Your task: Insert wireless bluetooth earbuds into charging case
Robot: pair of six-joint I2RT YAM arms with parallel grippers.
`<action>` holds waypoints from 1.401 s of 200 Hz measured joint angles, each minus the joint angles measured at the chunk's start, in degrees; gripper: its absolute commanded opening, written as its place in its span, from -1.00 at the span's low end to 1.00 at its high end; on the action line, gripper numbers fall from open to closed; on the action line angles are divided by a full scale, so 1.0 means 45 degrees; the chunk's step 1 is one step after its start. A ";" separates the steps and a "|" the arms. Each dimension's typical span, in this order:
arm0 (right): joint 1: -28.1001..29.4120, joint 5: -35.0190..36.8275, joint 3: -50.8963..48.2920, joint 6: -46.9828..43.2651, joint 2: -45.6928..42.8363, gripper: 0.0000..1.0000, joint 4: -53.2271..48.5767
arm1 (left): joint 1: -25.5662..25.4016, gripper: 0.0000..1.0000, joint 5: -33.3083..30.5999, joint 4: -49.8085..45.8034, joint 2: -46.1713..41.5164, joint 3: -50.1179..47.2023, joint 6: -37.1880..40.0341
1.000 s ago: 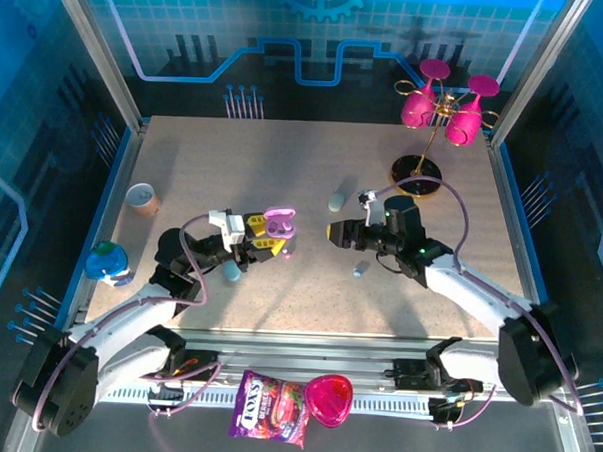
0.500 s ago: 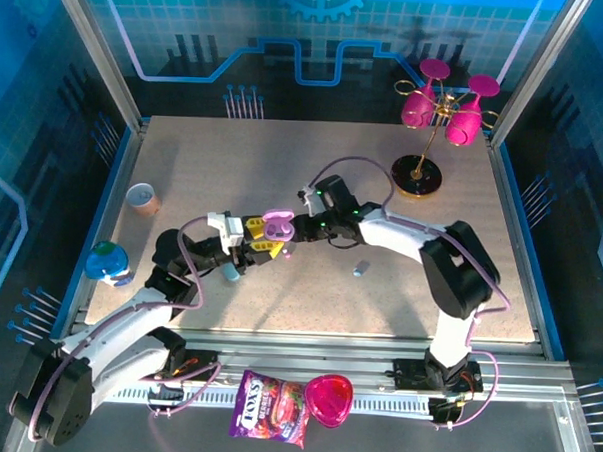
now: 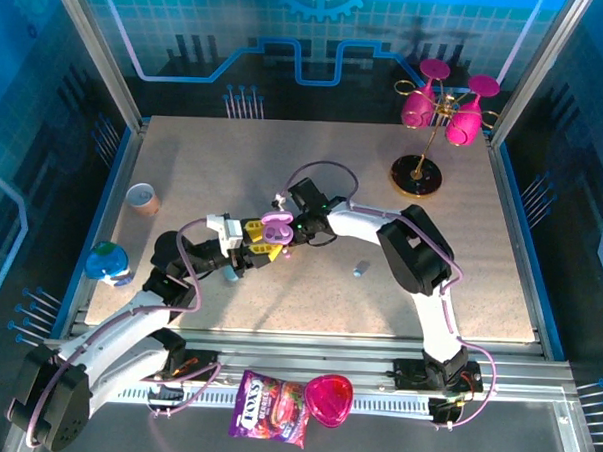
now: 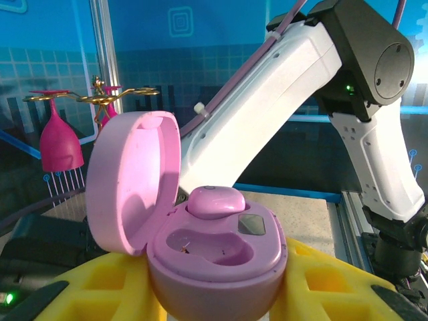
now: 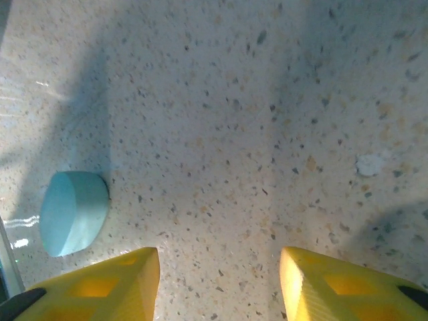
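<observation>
My left gripper [image 3: 266, 239] is shut on an open purple charging case [image 4: 217, 257], held lid-up between its yellow fingers [image 4: 90, 287]. One purple earbud [image 4: 215, 200] sits in the far socket of the case; the near socket is empty. My right gripper [image 3: 294, 229] hangs right beside the case [image 3: 278, 225], fingers apart with nothing between them over bare table [image 5: 219, 253]. A pale teal pebble-shaped case [image 5: 73, 212] lies to its left. A small pale fleck shows in the table top to the right.
A blue case [image 3: 232, 272] lies partly under my left arm. A gold stand with pink glasses [image 3: 436, 117] stands back right. A paper cup [image 3: 141, 197] and a blue toy [image 3: 108, 263] sit at the left edge. A candy bag [image 3: 269, 407] lies on the front rail.
My right arm has swung left from mid-table to the purple case and now covers the spot where a grey case lay. The left gripper has kept still with the case.
</observation>
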 measured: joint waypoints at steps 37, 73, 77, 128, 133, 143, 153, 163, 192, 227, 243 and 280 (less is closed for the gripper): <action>-0.0034 -0.0306 -0.0136 -0.0155 0.0049 -0.01 0.0053 | 0.0000 -0.37 0.0000 -0.0005 0.0000 -0.0010 0.0000; -0.0063 -0.0491 -0.1117 -0.0321 -0.0573 -0.03 0.0194 | 0.0000 -0.37 0.0005 0.0005 0.0015 -0.0010 -0.0005; -0.0063 -0.0500 -0.1273 -0.0325 -0.0695 -0.04 0.0165 | 0.0000 -0.37 0.0000 0.0010 0.0024 -0.0010 -0.0005; -0.0117 -0.0797 -0.2662 -0.0359 -0.1870 -0.06 0.0131 | 0.0000 -0.37 0.0005 0.0058 0.0427 -0.0010 -0.0044; -0.0117 -0.0811 -0.2793 -0.0355 -0.2001 -0.06 0.0141 | 0.0000 -0.37 0.0005 0.0058 0.0452 -0.0010 -0.0044; -0.0117 -0.0860 -0.3050 -0.0350 -0.2239 -0.06 0.0204 | 0.0000 -0.36 0.0005 0.0058 0.0500 -0.0010 -0.0049; -0.0117 -0.0947 -0.3293 -0.0350 -0.2448 -0.07 0.0219 | 0.0000 -0.36 0.0005 0.0063 0.0529 -0.0010 -0.0049; -0.0117 -0.1020 -0.3473 -0.0345 -0.2589 -0.07 0.0233 | 0.0000 -0.36 0.0005 0.0063 0.0549 -0.0010 -0.0049; -0.0117 -0.1064 -0.3929 -0.0311 -0.2832 -0.07 0.0301 | 0.0000 -0.36 0.0005 0.0078 0.0622 -0.0010 -0.0049; -0.0107 -0.1025 -0.4279 -0.0306 -0.3308 0.01 0.0306 | 0.0000 -0.36 0.0005 0.0131 0.0656 -0.0010 -0.0049; -0.0107 -0.0855 -0.4303 -0.0257 -0.3555 0.00 0.0311 | 0.0000 -0.37 0.0005 0.0151 0.0704 -0.0010 -0.0049; -0.0024 0.0019 -0.3653 -0.0559 -0.3400 -0.11 -0.0491 | -0.0015 -0.36 0.0005 0.0189 0.0758 -0.0010 -0.0049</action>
